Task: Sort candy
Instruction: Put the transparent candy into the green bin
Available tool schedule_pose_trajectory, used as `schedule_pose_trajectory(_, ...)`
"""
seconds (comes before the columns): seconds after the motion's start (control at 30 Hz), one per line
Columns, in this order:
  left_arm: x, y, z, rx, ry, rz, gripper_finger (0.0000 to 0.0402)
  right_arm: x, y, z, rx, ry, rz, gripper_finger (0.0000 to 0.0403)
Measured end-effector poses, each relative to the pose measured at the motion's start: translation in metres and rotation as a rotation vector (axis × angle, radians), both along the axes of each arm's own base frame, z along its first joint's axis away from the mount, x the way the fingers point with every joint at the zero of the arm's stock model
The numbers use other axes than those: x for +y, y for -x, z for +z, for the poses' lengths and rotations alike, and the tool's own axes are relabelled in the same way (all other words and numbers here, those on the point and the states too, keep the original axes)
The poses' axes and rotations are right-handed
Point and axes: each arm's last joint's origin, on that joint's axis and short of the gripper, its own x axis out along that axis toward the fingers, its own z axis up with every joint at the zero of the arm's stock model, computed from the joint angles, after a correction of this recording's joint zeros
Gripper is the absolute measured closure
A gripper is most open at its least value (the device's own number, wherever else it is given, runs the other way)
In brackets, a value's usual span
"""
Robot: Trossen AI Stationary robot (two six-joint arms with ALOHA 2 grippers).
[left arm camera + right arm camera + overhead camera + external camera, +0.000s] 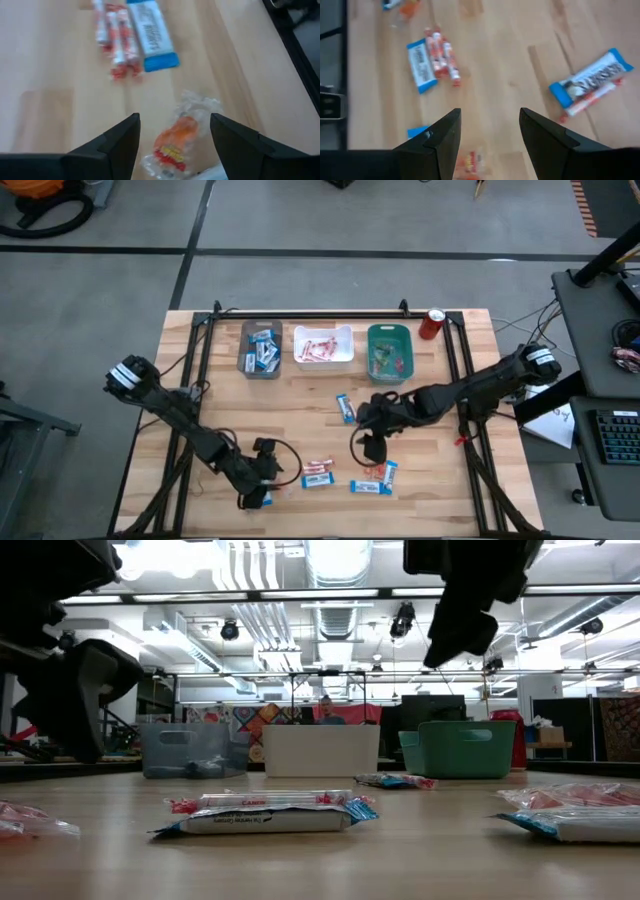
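Grey bin point(261, 366), white bin point(323, 359), teal bin point(390, 370), red soda can point(431, 324), wooden table point(300, 420)

The bench point(320, 420) is made of light wood. At its far edge three bins stand in a row: a grey bin point(261, 348), a white bin point(323, 345) and a teal bin point(390, 352). A red can point(432, 324) stands just beside the teal bin. Candy lies loose on the wood: one blue-and-white bar point(345, 408) near the middle and more bars point(317, 473) near the front edge.
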Motion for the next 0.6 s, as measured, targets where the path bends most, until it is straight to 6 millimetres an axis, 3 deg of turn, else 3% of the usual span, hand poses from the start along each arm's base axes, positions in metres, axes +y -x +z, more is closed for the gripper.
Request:
schedule_pose_trajectory(0.4, -0.007, -0.005, -0.025, 0.034, -0.026, -0.081, 0.0181, 0.0, 0.002, -0.004, 0.008, 0.015, -0.051, 0.0209)
schedule_pose_trajectory(0.6, -0.007, -0.005, -0.026, 0.04, -0.037, -0.079, 0.022, 0.0, 0.002, -0.004, 0.008, 0.015, -0.052, 0.0209)
